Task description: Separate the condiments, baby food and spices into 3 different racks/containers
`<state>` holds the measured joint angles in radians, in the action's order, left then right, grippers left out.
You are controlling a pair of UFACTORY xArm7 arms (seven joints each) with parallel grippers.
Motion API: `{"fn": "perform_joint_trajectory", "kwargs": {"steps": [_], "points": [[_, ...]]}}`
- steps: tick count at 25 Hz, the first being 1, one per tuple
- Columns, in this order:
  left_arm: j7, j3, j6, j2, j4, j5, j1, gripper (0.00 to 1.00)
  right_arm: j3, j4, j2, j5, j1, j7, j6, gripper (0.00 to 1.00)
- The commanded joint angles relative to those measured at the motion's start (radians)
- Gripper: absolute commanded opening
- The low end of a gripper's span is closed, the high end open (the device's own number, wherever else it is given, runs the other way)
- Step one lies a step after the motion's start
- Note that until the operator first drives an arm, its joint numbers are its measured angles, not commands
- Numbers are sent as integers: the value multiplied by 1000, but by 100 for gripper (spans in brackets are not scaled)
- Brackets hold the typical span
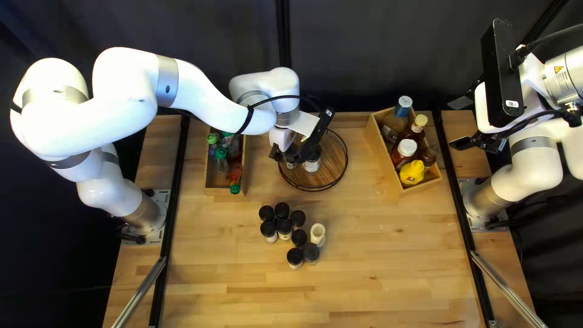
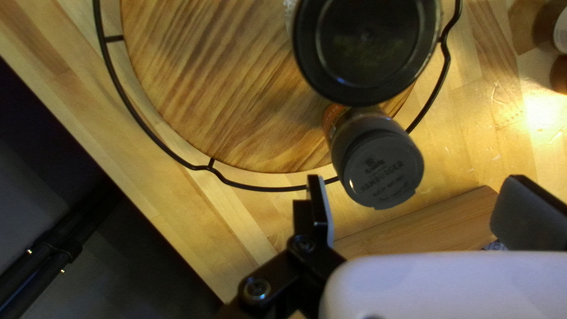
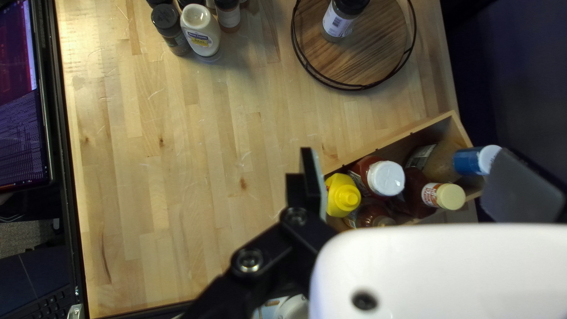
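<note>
My left gripper (image 1: 294,154) is over the round wooden tray (image 1: 328,163), by two spice jars (image 1: 311,164). In the left wrist view, my left gripper (image 2: 413,207) stands open; just ahead of it are a grey-lidded jar (image 2: 383,169) and a larger black lid (image 2: 366,50). My right gripper (image 1: 461,123) is raised beyond the condiment box (image 1: 388,169); in the right wrist view, my right gripper (image 3: 410,188) is open and empty. Several dark-lidded jars (image 1: 283,227) and a cream-coloured bottle (image 1: 317,233) stand mid-table. Small green-capped bottles (image 1: 221,159) sit in the left wooden box (image 1: 217,190).
The condiment box holds a yellow bottle (image 1: 412,172), a white-capped bottle (image 1: 407,147) and others. Black wire railing (image 2: 147,133) rings the tray. My left arm crosses above the left box. A screen (image 3: 20,100) stands beyond the table's near edge.
</note>
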<state>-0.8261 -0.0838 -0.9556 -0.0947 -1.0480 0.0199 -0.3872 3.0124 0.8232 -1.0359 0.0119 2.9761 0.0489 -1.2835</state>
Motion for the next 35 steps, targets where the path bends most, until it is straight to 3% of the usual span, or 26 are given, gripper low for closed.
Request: {"fn": "perform_joint_trajectory", "kwargs": {"steps": [1, 10, 16, 20, 25, 27, 32, 35], "points": [[26, -24, -56, 50, -3, 14, 24, 100, 0, 0, 0, 0, 0, 0, 0, 100], [37, -117, -166, 126, 19, 91, 116, 100, 0, 0, 0, 0, 0, 0, 0, 100], [141, -190, -108, 202, 106, 142, 185, 100, 0, 0, 0, 0, 0, 0, 0, 100], [196, -244, -56, 171, 105, 159, 234, 100, 0, 0, 0, 0, 0, 0, 0, 100], [262, -298, -11, 98, 35, 134, 285, 100, 0, 0, 0, 0, 0, 0, 0, 100], [310, -315, -16, 47, -37, 88, 307, 100, 0, 0, 0, 0, 0, 0, 0, 100], [393, -301, -16, -30, -148, 18, 314, 100, 0, 0, 0, 0, 0, 0, 0, 100], [544, -280, 10, -76, -187, -45, 333, 100, 0, 0, 0, 0, 0, 0, 0, 100]]}}
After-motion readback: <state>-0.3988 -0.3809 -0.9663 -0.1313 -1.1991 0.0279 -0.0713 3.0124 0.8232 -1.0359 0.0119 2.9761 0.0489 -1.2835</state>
